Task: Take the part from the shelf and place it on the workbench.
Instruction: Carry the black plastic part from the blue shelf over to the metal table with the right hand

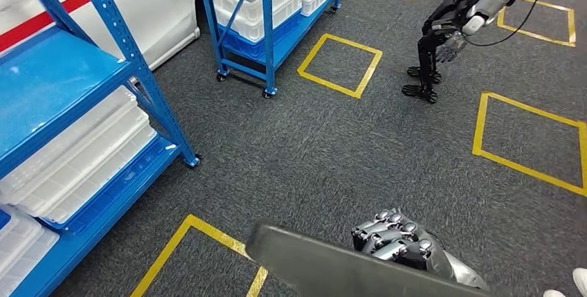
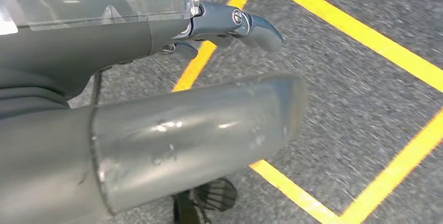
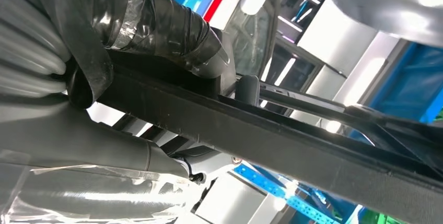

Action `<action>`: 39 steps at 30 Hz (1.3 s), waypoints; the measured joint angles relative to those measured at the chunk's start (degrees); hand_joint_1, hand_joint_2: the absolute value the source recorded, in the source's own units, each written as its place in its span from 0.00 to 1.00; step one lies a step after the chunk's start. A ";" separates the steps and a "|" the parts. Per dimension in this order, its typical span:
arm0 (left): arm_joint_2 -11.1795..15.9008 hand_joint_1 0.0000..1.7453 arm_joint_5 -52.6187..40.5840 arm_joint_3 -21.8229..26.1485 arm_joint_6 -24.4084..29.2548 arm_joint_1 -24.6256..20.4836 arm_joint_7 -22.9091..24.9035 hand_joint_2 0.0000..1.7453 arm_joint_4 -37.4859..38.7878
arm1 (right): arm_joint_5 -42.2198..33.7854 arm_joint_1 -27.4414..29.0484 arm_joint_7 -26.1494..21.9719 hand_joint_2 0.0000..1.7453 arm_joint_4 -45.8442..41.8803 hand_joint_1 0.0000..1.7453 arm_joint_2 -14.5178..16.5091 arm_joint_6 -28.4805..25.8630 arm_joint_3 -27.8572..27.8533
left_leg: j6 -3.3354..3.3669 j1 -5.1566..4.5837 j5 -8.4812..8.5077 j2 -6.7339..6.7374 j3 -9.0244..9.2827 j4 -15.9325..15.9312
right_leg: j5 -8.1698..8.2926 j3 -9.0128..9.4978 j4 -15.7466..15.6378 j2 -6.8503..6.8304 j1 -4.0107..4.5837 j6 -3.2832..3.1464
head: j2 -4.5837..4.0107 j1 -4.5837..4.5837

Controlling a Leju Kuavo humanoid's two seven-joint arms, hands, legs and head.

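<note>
**A:** Where is the part (image 1: 304, 259) as we cross the floor (image 1: 332, 145)?

**B:** Off the shelf (image 1: 104, 82) and in our right hand (image 1: 396, 236). It sits low and close in the head view, over the near corner of a yellow square (image 1: 187, 241). We see no workbench.

**A:** How is that hand set?

**B:** Its fingers curl over the part's far edge. From the right wrist we see the taped thumb (image 3: 156, 31) pressed down on the dark bar, so the hand is clamped around it.

**A:** And the left hand (image 2: 172, 25)?

**B:** From its wrist, the thumb reaches out over open floor. That hand is open and does not grip the part.

**A:** Which way does the part lie?

**B:** Its long axis runs across our front, and the free end sticks out leftward past the right hand, toward the shelf side. We judge that the right hand is carrying it. We also judge that setting it down will mean bringing that long axis level along the workbench edge, once the workbench comes into sight.
</note>
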 joint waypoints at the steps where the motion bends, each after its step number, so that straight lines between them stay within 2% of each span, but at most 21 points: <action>1: 0.01 0.00 0.01 0.05 -0.06 0.04 -0.03 0.00 -0.01 | -0.03 -0.04 -0.01 1.00 0.09 0.99 0.02 0.01 0.03 | 0.22 -0.16 0.03 0.87 0.04 -0.08 | -1.92 -1.56 3.32 -2.00 -0.01 0.19 | 0.00 0.01; 3: 0.01 0.00 0.04 0.20 -0.21 0.24 -0.06 0.00 -0.01 | -0.04 -0.02 0.01 1.00 0.28 0.99 0.05 0.04 0.11 | 0.41 -0.48 -0.08 2.63 0.01 -0.04 | -5.14 -5.02 10.59 -3.79 -0.23 0.60 | 0.00 -0.01; 5: 0.03 0.00 0.05 0.33 -0.37 0.25 -0.09 0.00 -0.01 | -0.04 0.09 0.01 1.00 0.44 0.99 0.07 0.08 0.21 | 0.40 -0.66 -0.29 4.27 0.13 0.01 | -4.65 -5.60 12.05 -4.28 -0.43 0.78 | 0.00 -0.01; 7: 0.03 0.00 0.05 0.37 -0.48 0.12 -0.11 0.00 -0.02 | -0.04 0.11 0.01 1.00 0.52 0.99 0.08 0.09 0.28 | 0.21 -0.71 -0.61 5.59 0.54 0.02 | -0.95 -1.91 5.48 -5.42 -0.39 0.59 | 0.00 -0.01; 9: 0.03 0.00 0.05 0.40 -0.56 0.00 -0.13 0.00 -0.04 | -0.03 0.07 0.00 1.00 0.54 0.99 0.09 0.09 0.30 | -0.25 -0.91 -1.04 6.66 1.00 0.07 | 1.28 1.86 -1.53 -7.64 0.21 -0.16 | 0.00 -0.01; 11: 0.03 0.00 0.05 0.45 -0.55 -0.08 -0.15 0.00 -0.07 | -0.03 0.06 -0.01 1.00 0.54 0.99 0.09 0.09 0.31 | -0.84 -1.05 -1.35 7.68 1.29 0.07 | 1.32 2.70 -3.62 -8.17 0.82 -0.96 | 0.00 -0.01; 13: 0.02 0.00 0.06 0.55 -0.40 -0.21 -0.27 0.00 -0.13 | -0.18 0.21 0.00 1.00 0.54 0.99 0.12 0.15 0.31 | -1.41 -0.97 -1.74 8.19 1.55 0.12 | 1.58 2.68 -4.01 -6.83 0.74 -1.59 | 0.00 -0.01; 15: 0.07 0.00 0.19 0.79 -0.29 -0.24 -0.58 0.00 -0.20 | -0.52 0.47 -0.01 1.00 0.56 0.99 0.33 0.40 0.31 | -1.79 -0.80 -3.80 5.96 0.60 2.77 | 1.94 2.96 -4.63 -5.70 0.40 -2.33 | 0.00 -0.02; 17: 0.33 0.00 0.54 1.25 -0.52 0.10 -0.97 0.00 -0.23 | -0.80 1.06 -0.01 1.00 0.63 0.99 0.72 0.68 0.31 | -1.93 -0.66 -7.65 2.94 -2.77 10.03 | 2.07 3.04 -4.80 -4.50 0.30 -2.78 | 0.00 -0.03; 18: 0.56 0.00 0.73 1.48 -0.80 0.38 -1.13 0.00 -0.23 | -0.98 1.54 0.01 1.00 0.67 0.99 0.90 0.79 0.31 | -1.99 -0.65 -9.15 2.31 -4.75 13.98 | 2.06 3.01 -4.75 -3.82 0.34 -2.86 | 0.00 -0.03; 20: 1.01 0.00 0.98 1.84 -1.74 0.90 -1.37 0.00 -0.23 | -1.84 2.75 0.01 1.00 0.82 0.99 1.30 1.34 0.31 | -2.12 -0.61 -8.78 1.93 -6.73 17.02 | 1.95 3.03 -4.54 -2.28 0.35 -2.87 | 0.00 -0.03; 22: 1.39 0.00 1.10 2.26 -2.78 1.14 -1.47 0.00 -0.23 | -3.01 3.79 0.01 1.00 1.05 0.99 1.71 2.39 0.31 | -2.22 -0.35 -4.30 1.11 -4.96 11.59 | 1.64 3.05 -4.02 -0.71 0.22 -2.63 | 0.00 -0.03; 24: 1.65 0.00 1.17 2.68 -3.92 1.33 -1.52 0.00 -0.23 | -4.26 4.34 0.01 1.00 1.37 0.99 2.19 3.98 0.30 | -2.30 0.07 -1.12 -1.85 -2.31 4.58 | 1.25 2.79 -3.26 0.74 0.21 -2.11 | 0.00 -0.02; 26: 1.71 0.00 1.28 2.97 -4.96 1.46 -1.72 0.00 -0.23 | -5.69 4.68 0.01 1.00 1.80 0.99 2.86 6.08 0.25 | -2.10 0.12 -0.83 -3.51 -1.13 1.83 | 1.35 2.36 -3.11 2.14 0.11 -1.41 | 0.00 -0.03; 28: 1.71 0.00 1.51 3.26 -5.45 1.40 -2.12 0.00 -0.23 | -6.59 5.13 0.01 1.00 2.35 0.99 3.83 7.84 0.12 | -1.33 0.02 -0.55 -2.14 -0.74 1.21 | 1.72 2.03 -3.38 3.19 -0.14 -0.66 | 0.00 -0.04; 30: 1.72 0.00 1.80 3.74 -5.55 1.39 -2.40 0.00 -0.26 | -6.68 5.44 0.01 1.00 2.83 0.99 4.92 8.68 -0.05 | -0.45 0.07 -0.15 -0.58 -0.61 0.74 | 0.51 0.99 -1.50 0.98 -0.05 -0.15 | 0.00 -0.02; 32: 1.74 0.00 1.93 4.31 -5.49 1.72 -2.25 0.00 -0.27 | -6.24 5.69 0.00 1.00 3.05 0.99 5.99 8.87 -0.15 | 0.07 -0.18 -0.10 1.09 -0.59 0.60 | -3.10 -2.11 4.96 -2.67 0.03 0.19 | 0.00 -0.01; 34: 1.74 0.00 1.80 4.66 -5.35 2.17 -1.88 0.00 -0.27 | -5.62 6.35 0.00 1.00 3.13 0.99 6.91 8.86 -0.17 | 0.25 -0.55 -0.22 2.87 -0.61 0.61 | -5.81 -5.40 11.78 -3.98 -0.14 0.42 | 0.00 -0.01; 35: 1.74 0.00 1.62 4.77 -5.28 2.27 -1.69 0.00 -0.27 | -5.34 6.79 0.00 1.00 3.14 0.99 7.25 8.84 -0.17 | 0.25 -0.68 -0.28 3.63 -0.59 0.62 | -5.75 -5.86 12.85 -4.17 -0.20 0.41 | 0.00 -0.01; 37: 1.72 0.00 0.98 4.87 -5.03 2.25 -1.12 0.00 -0.27 | -4.73 7.58 0.01 1.00 3.11 0.99 7.81 8.79 -0.17 | 0.18 -0.86 -0.47 4.97 -0.37 0.62 | -2.69 -2.97 7.90 -4.72 -0.08 0.01 | 0.00 -0.01; 39: 1.64 0.00 0.22 4.91 -4.63 2.22 -0.18 0.00 -0.27 | -4.12 8.02 0.00 1.00 3.05 0.99 8.35 8.65 -0.15 | -0.09 -0.98 -0.75 6.15 0.04 0.60 | 0.14 1.60 -0.35 -7.16 0.63 -0.91 | 0.00 -0.02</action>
